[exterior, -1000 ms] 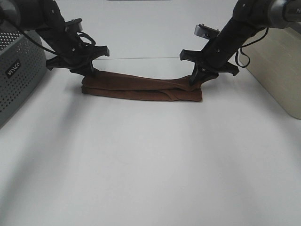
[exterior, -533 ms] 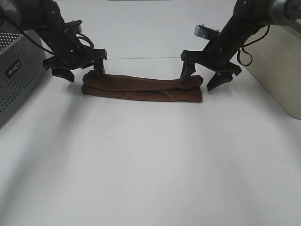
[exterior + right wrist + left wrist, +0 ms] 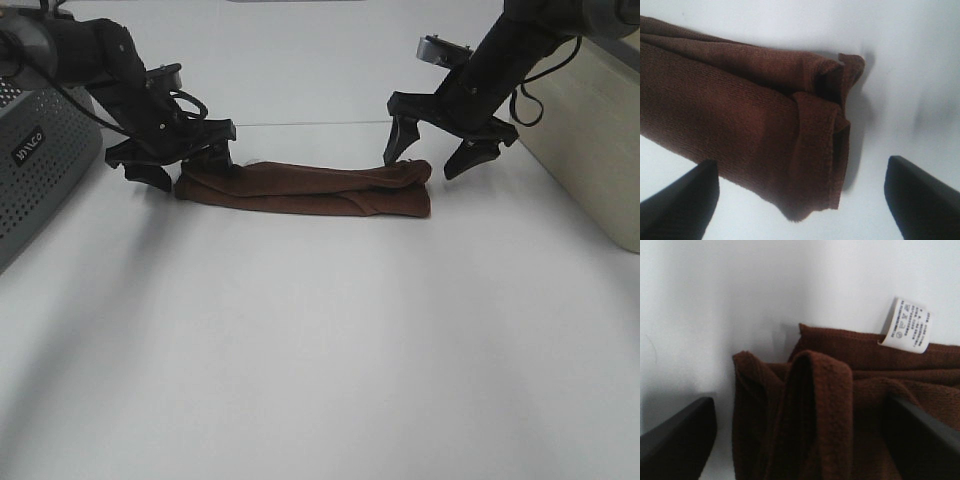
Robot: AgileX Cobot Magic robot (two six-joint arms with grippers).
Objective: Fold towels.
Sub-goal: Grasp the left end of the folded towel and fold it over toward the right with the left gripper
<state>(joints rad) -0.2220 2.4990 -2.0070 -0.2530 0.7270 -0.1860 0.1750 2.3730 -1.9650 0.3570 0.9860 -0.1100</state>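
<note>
Lying folded at the far edge of the counter, the towel is free; left gripper and right gripper are released.

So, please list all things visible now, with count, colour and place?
Folded terry-cloth towel: one, dark brown, far middle, in a long strip.
Small care tag: one, white, at the towel's left end.
Perforated metal bin: one, grey, left edge.
Smooth box: one, cream, right edge.
Flat table: one, white, under everything.
Left hand: one, black, open, at the towel's left end.
Right hand: one, black, open, above the towel's right end.
</note>
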